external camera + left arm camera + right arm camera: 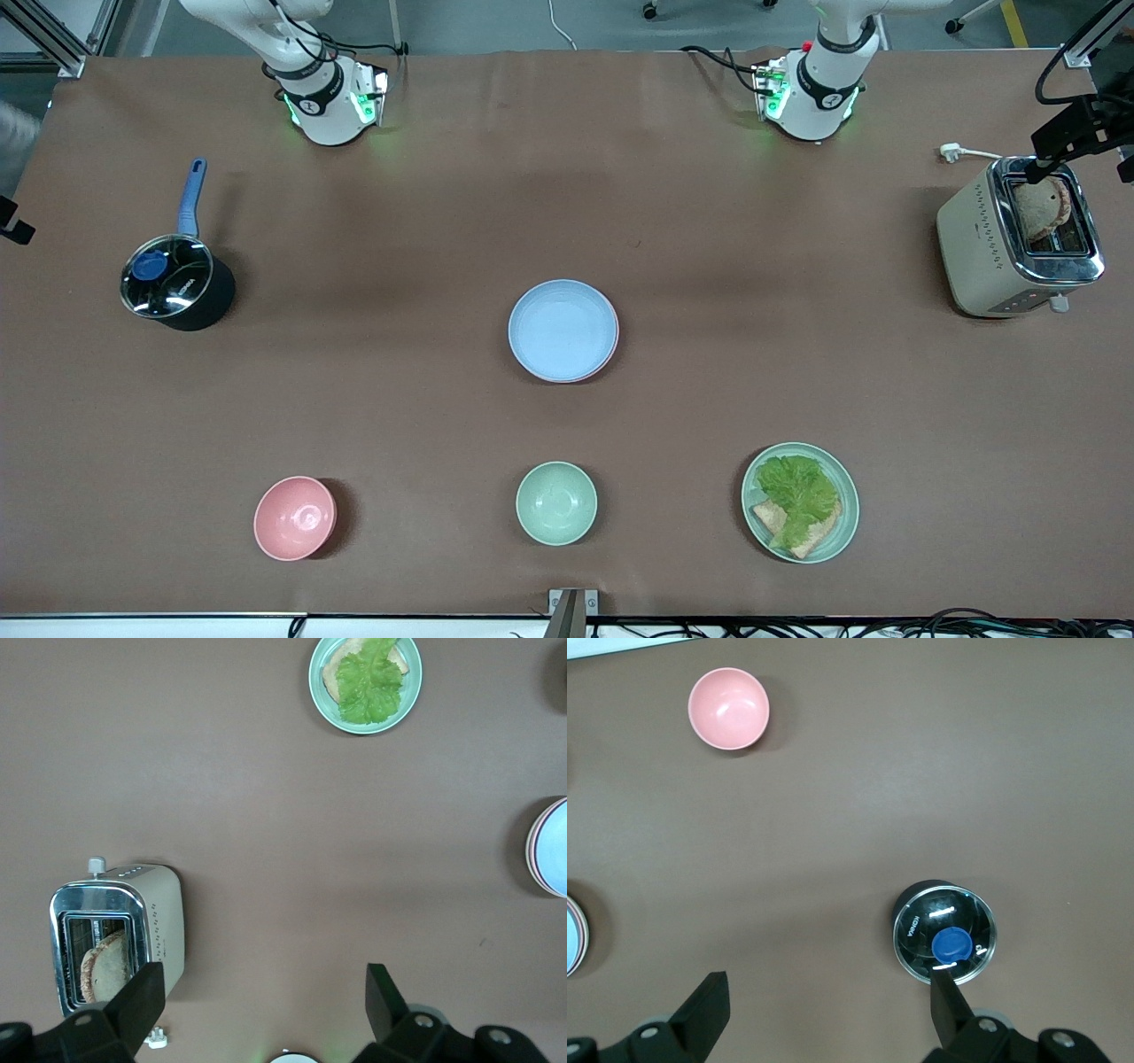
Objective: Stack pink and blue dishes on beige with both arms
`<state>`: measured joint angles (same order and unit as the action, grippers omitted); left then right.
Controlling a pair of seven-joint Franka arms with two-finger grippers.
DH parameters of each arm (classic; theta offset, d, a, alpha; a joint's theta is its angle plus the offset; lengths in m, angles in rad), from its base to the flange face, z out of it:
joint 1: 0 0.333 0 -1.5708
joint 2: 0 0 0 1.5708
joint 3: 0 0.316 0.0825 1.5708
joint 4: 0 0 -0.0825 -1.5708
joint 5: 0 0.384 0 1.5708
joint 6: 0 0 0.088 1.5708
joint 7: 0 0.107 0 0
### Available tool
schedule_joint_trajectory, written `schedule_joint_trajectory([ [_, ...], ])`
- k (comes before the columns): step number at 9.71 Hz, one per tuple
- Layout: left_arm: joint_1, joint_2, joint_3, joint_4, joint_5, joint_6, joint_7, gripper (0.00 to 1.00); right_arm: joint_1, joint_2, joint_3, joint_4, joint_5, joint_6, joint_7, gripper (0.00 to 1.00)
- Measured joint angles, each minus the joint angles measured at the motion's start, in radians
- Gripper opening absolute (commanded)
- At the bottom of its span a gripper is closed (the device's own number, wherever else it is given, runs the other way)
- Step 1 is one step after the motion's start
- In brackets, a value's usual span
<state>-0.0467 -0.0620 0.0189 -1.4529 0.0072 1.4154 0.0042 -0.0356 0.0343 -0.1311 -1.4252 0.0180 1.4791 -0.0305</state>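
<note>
Looking down from the front camera, you see the blue plate (562,329) at the middle of the tabletop (567,177), sitting on top of a stack; a thin pink rim (614,341) of the pink plate peeks out under its edge on the side toward the left arm's end, and you cannot make out the beige plate beneath them. Your left wrist view catches the same stack at its border, the blue plate (556,847) ringed by a pink and a darker line. Your left end effector (262,997) hangs high above the tabletop with its fingers (381,992) spread wide apart and nothing between them; your right end effector (828,1003) hangs the same way over its end of the tabletop, fingers (709,1005) wide apart and empty. Both arms wait, held up over the tabletop. Nearer the front camera than the stack you have a pink bowl (294,517), a mint-green bowl (555,502) and a mint-green plate (841,535) carrying lettuce (797,492) over toast. Toward the right arm's end stands a black saucepan (177,285) with a glass lid and a blue handle (191,197). Toward the left arm's end stands a cream toaster (1019,237) with a slice of bread (1041,206) standing up in its slot and its plug (951,152) lying loose on the tabletop beside it.
</note>
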Motion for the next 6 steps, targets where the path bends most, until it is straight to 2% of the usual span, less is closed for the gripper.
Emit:
schedule_joint_trajectory([
  [2,-0.001,0.001,0.000,-0.002,-0.019,0.001,0.000,1.00,-0.023,0.006,0.035,-0.014,-0.015,-0.018,0.000,1.00],
  [6,0.000,0.001,0.000,-0.003,-0.020,0.001,0.000,1.00,-0.020,0.006,0.025,-0.018,-0.025,-0.013,0.000,1.00],
])
